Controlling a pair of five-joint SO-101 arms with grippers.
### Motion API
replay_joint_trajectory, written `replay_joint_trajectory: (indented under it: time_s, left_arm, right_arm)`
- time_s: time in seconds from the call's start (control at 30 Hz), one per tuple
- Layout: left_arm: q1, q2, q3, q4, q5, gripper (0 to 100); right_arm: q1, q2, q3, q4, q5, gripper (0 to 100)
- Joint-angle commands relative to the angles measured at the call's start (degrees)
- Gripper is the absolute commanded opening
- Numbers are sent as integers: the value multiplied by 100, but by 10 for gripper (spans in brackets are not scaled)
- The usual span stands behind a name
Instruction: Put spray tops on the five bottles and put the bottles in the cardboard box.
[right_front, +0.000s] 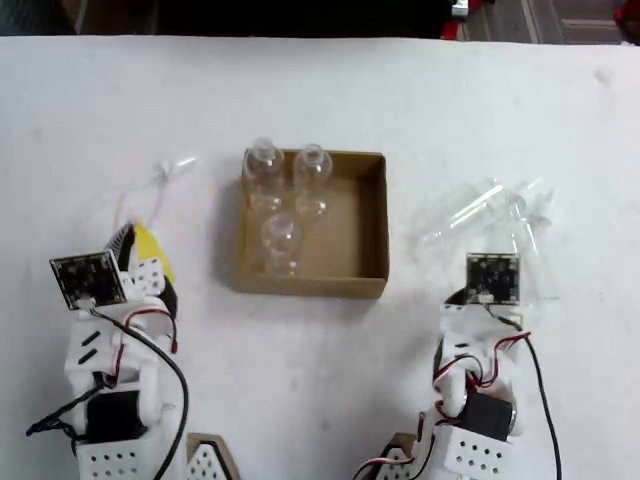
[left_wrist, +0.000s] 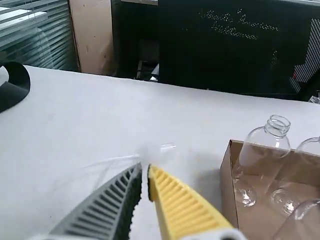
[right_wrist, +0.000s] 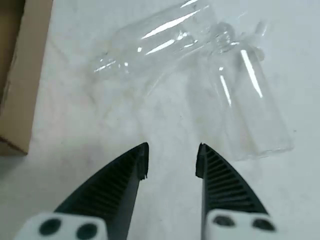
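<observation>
A matte white table (right_front: 320, 90) is seen from above. At the centre of the frame a shallow, square cardboard box (right_front: 370, 225) of plain brown board is set, open at the top. Three clear bottles (right_front: 265, 165) with rounded shoulders are held in its left half: two by the upper wall, one nearer the middle. On one of them an open, ringed neck is shown in the left wrist view.

Right of the box, in the middle right of the frame, two clear bottles (right_wrist: 155, 40) are laid on their sides on the table, their necks brought together at an angle. Whether tops are fitted there cannot be told.

In the upper left, a spray top (right_front: 175, 168) with a thin translucent tube is laid on the table.

The left gripper (left_wrist: 145, 172), one ribbed finger grey and one yellow, is closed to a narrow slit just short of the spray top; whether the tube is touched cannot be told. The right gripper (right_wrist: 172, 157), with black ribbed fingers, is partly open and holds nothing, near the lying bottles.
</observation>
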Motion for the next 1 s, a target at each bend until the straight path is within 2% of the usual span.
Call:
replay_joint_trajectory:
  time_s: [0.0,0.2,0.47,0.67,0.87,0.97]
  left_arm:
    - [145,-66,123,-457,-79,24]
    - [875,-66,246,-422,-809,23]
    - [910,-66,325,-422,-888,23]
    - [945,-66,642,-897,-897,23]
    - [945,-66,651,-941,-897,23]
    - [945,-66,651,-941,-897,23]
  right_arm:
    - [-295,-13,53,268,18,141]
    - [-303,-22,53,251,18,145]
    - [-303,-22,53,251,18,145]
    - [-268,-31,53,251,18,145]
    - [822,-31,53,-620,-35,142]
    - [1015,-31,53,-963,-35,142]
